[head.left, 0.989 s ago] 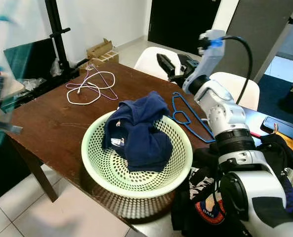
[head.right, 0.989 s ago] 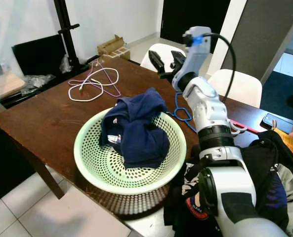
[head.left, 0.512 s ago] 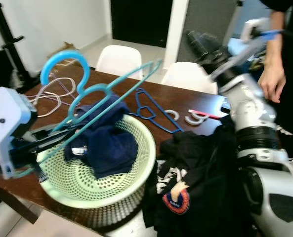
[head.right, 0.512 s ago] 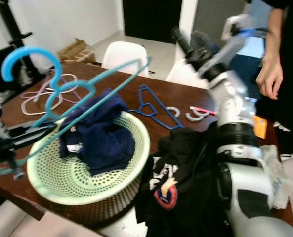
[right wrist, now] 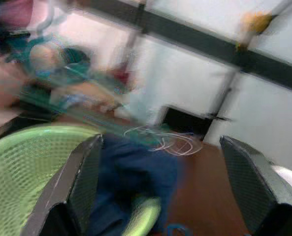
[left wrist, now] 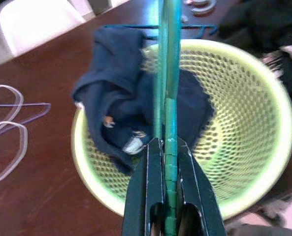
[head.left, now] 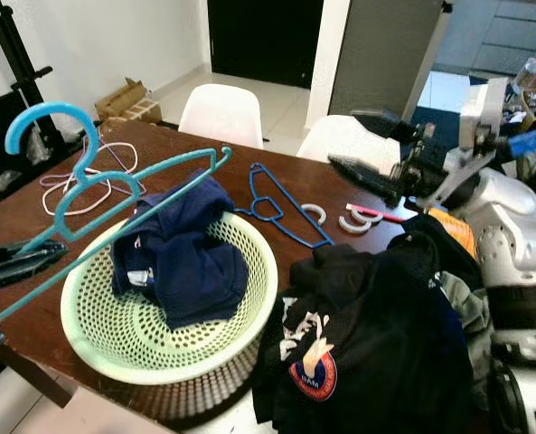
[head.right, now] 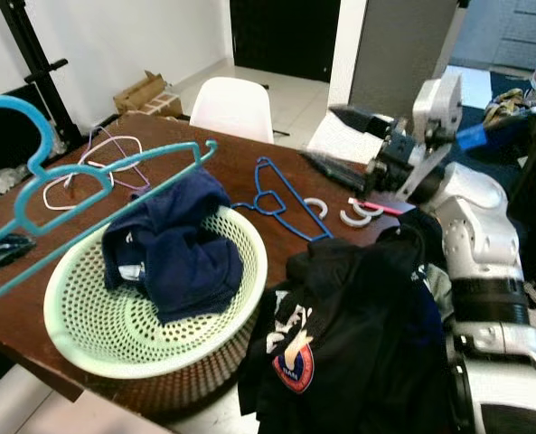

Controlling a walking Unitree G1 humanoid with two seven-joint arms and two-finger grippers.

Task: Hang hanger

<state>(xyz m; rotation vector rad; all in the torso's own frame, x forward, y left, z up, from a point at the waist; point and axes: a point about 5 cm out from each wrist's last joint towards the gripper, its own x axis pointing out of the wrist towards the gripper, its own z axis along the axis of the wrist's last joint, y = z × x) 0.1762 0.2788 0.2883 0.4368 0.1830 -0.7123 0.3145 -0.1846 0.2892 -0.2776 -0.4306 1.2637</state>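
1. Holding the teal hanger [head.left: 114, 203] by its sloping shoulder, your left end effector [left wrist: 166, 147] is clamped tight; the hanger slants above the green basket [head.left: 249, 298].
2. Treat it as light, stiff, slippery plastic that may swivel; I judge a hold nearer the neck steadier.
3. Your right end effector [right wrist: 160, 162] is spread wide, empty, beyond the basket.

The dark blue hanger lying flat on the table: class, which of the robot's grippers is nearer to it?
Right. The right gripper hovers open just beyond the dark blue hanger; the left gripper grips the teal hanger across the basket.
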